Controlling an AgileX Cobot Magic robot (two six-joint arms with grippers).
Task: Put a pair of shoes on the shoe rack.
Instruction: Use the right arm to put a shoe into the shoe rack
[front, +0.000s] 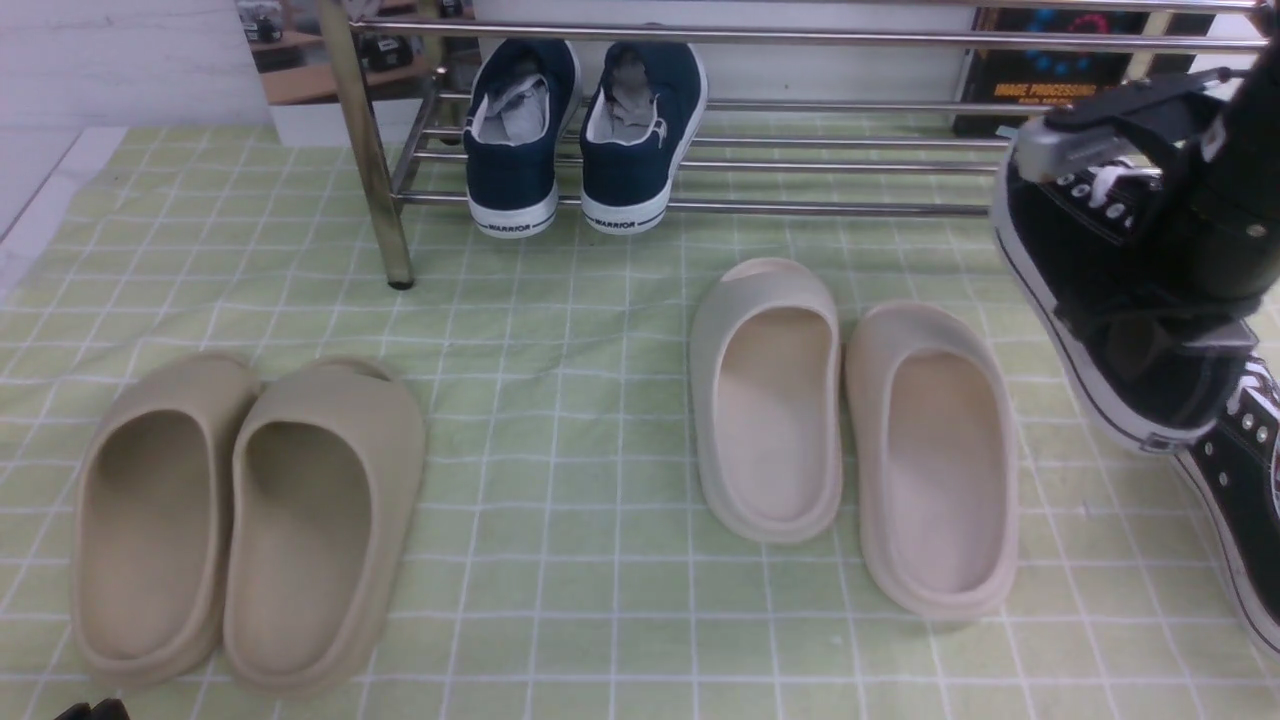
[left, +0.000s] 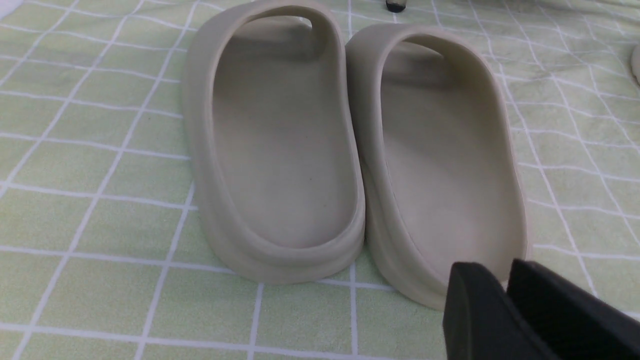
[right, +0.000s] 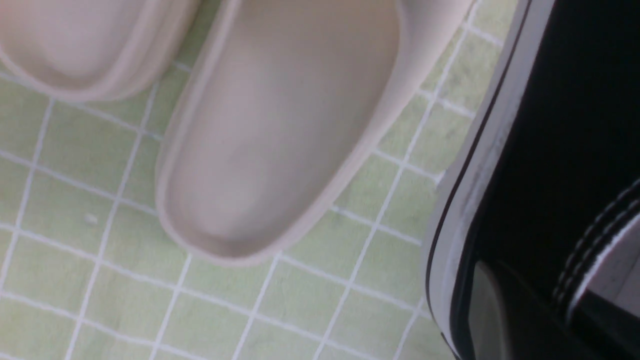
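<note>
Right gripper clamps the black canvas, white-soled sneaker, so keep it level and lift clear of the chrome-rod shoe rack's front rod.

pale green cloth, white grid — beige slippers, cream slippers, navy sneakers, black sneaker, white trim

Light: bright, even | shadows: soft, faint | glare: shoe rack rods | blur: right wrist view
</note>
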